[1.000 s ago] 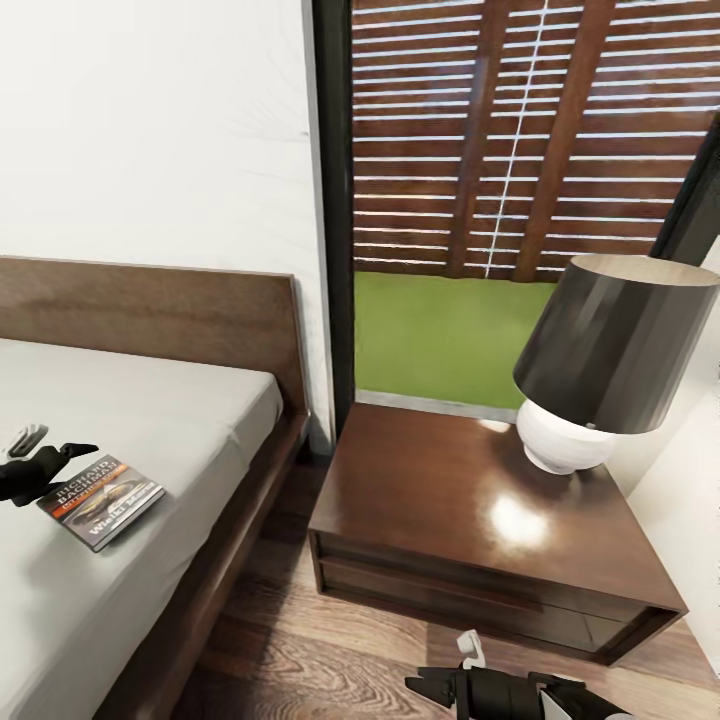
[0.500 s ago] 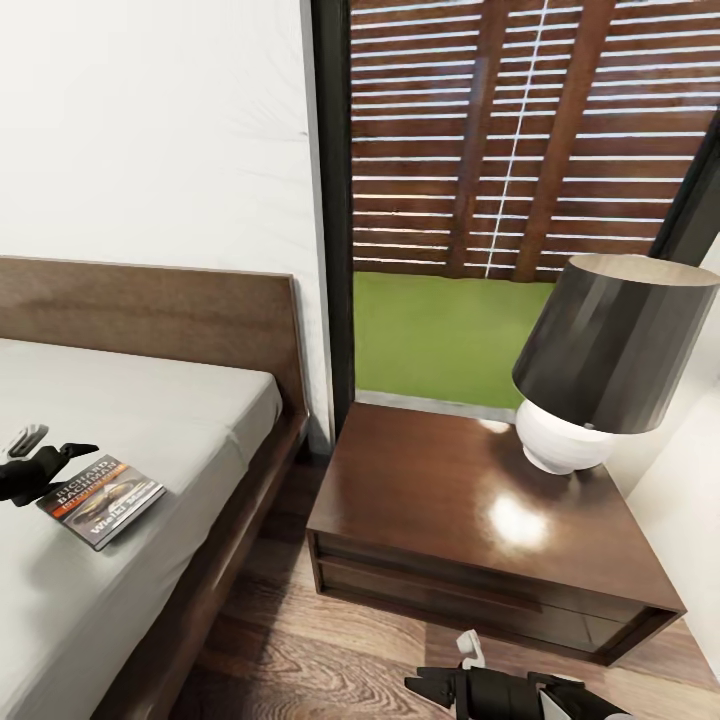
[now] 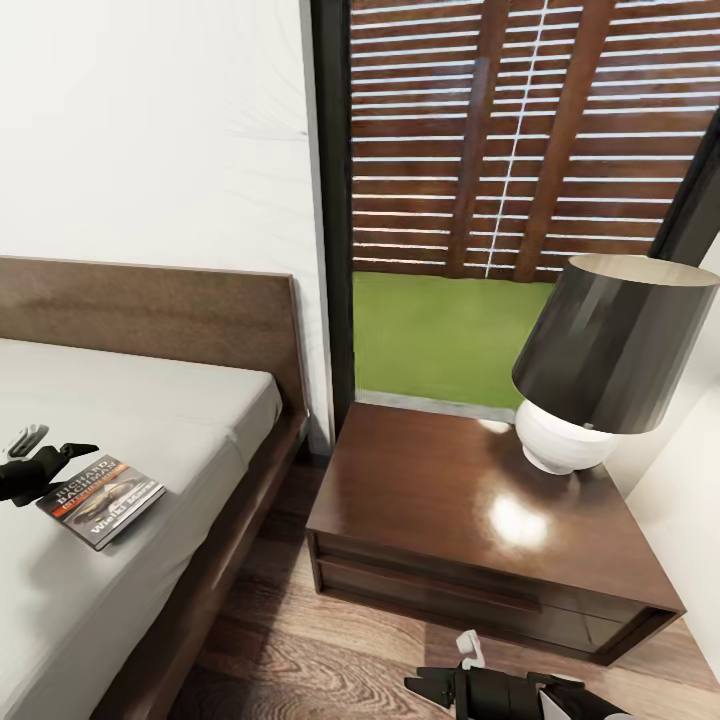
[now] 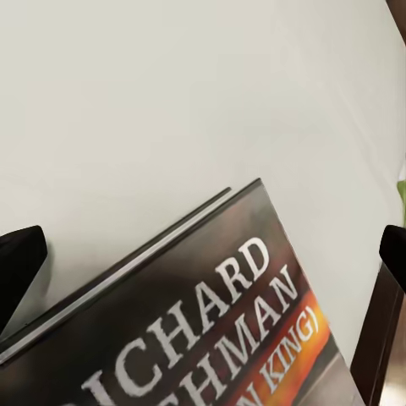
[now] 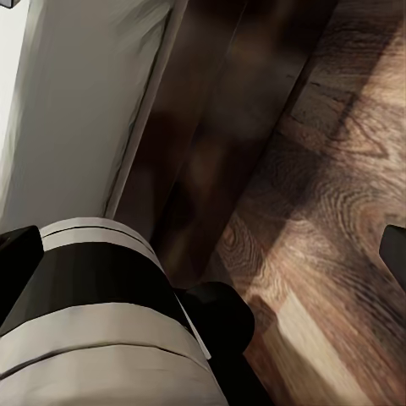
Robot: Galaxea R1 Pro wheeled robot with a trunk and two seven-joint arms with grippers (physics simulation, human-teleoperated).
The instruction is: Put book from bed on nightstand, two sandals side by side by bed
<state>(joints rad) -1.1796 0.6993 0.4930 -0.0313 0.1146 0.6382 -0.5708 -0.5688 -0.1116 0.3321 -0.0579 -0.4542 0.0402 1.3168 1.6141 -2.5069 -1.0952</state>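
Note:
The book (image 3: 101, 500), dark-covered with an orange band, lies flat on the grey mattress of the bed (image 3: 150, 400) near its right edge. My left gripper (image 3: 50, 447) hovers just left of it, open. In the left wrist view the book (image 4: 211, 338) sits between the widely spread fingertips (image 4: 19, 269), which do not touch it. The nightstand (image 3: 440, 500) stands right of the bed under the window. My right gripper (image 3: 445, 668) hangs low over the floor before the nightstand, open and holding nothing. The sandals are out of view.
A lamp (image 3: 600, 360) with a dark shade and white base occupies the nightstand's back right corner. A narrow strip of wood-plank floor (image 3: 290, 640) runs between bed frame and nightstand. The right wrist view looks at floor planks (image 5: 338, 211) and the bed frame's side.

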